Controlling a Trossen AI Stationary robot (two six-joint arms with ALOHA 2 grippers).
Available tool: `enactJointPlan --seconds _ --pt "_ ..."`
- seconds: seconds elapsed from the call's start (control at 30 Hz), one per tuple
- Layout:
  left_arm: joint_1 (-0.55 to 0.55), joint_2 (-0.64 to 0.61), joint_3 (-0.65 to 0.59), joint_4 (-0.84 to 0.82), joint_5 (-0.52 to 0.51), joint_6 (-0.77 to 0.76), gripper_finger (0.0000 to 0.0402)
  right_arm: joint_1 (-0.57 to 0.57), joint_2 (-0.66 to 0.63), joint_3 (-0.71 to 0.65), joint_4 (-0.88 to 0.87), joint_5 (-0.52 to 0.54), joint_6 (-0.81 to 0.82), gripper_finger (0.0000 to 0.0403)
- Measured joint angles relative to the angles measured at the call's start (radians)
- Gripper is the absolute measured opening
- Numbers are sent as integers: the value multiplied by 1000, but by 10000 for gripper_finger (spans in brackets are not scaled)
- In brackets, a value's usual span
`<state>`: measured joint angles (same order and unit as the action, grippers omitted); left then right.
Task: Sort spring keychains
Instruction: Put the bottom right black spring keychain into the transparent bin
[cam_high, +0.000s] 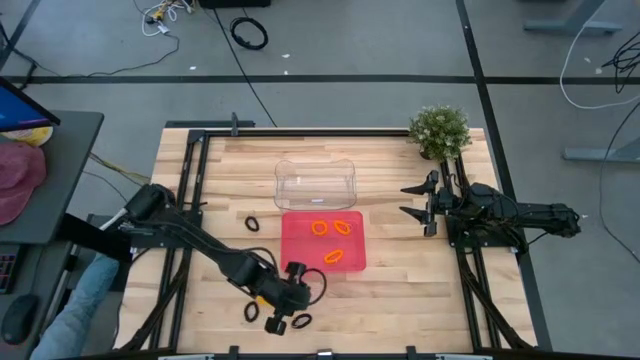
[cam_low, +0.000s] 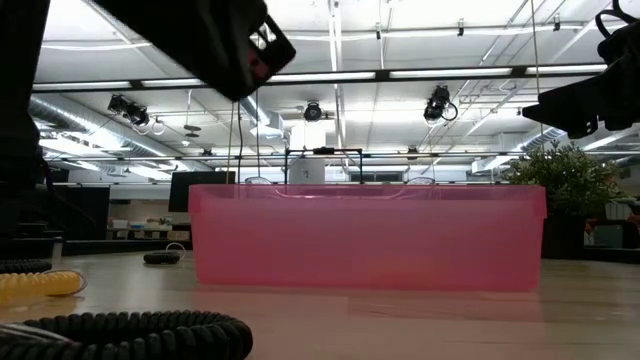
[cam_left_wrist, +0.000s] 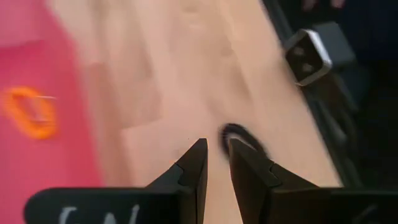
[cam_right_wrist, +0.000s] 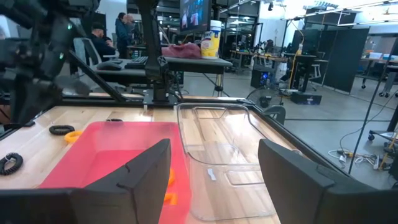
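Note:
Three orange spring keychains (cam_high: 333, 238) lie in the red tray (cam_high: 298, 252); a fourth (cam_right_wrist: 73, 135) lies on the wood to the tray's left, next to a black one (cam_right_wrist: 61, 129). Another black one (cam_high: 252, 224) lies left of the tray, and more black ones (cam_high: 300, 322) lie near the near edge. My left gripper (cam_high: 296, 285) hovers well above the table by the tray's near-left corner. Its fingers (cam_left_wrist: 199, 162) are almost together with nothing between them, and a black keychain (cam_left_wrist: 244, 138) lies just beyond the tips. My right gripper (cam_high: 410, 200) waits open, right of the trays.
A clear plastic tray (cam_high: 317, 185) sits just beyond the red tray. A potted plant (cam_high: 440, 130) stands at the far right corner. Black frame rails (cam_left_wrist: 336, 124) run along the table's edges. Bare wood lies right of the red tray and along the near edge.

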<state>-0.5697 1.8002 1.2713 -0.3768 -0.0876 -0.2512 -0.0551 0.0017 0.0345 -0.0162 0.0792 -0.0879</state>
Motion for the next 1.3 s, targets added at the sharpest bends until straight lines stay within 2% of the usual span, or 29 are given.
enactJointPlan --seconds 0.07,0.2,0.43,0.6,0.7,0.8,0.93,1.13,1.3 --pt "0 17 0 16 54 0 69 0 0 0 0 0 0 247" --pt "0 32 0 49 91 -23 69 0 0 0 0 0 0 247" --pt "-1 44 0 147 92 -27 69 0 0 0 0 0 0 247" --pt "-13 44 0 150 57 -35 69 0 0 0 0 0 0 247" --pt "-20 50 0 147 32 -90 73 0 0 0 0 0 0 247" --pt "-29 51 0 107 15 -198 95 0 0 0 0 0 0 247" --pt "-35 51 -2 54 -16 -327 143 0 0 0 0 0 0 247" --pt "-45 51 -2 87 -32 -350 212 0 0 0 0 0 0 247" --pt "-62 92 -1 122 -23 -394 232 0 0 0 0 0 0 247"
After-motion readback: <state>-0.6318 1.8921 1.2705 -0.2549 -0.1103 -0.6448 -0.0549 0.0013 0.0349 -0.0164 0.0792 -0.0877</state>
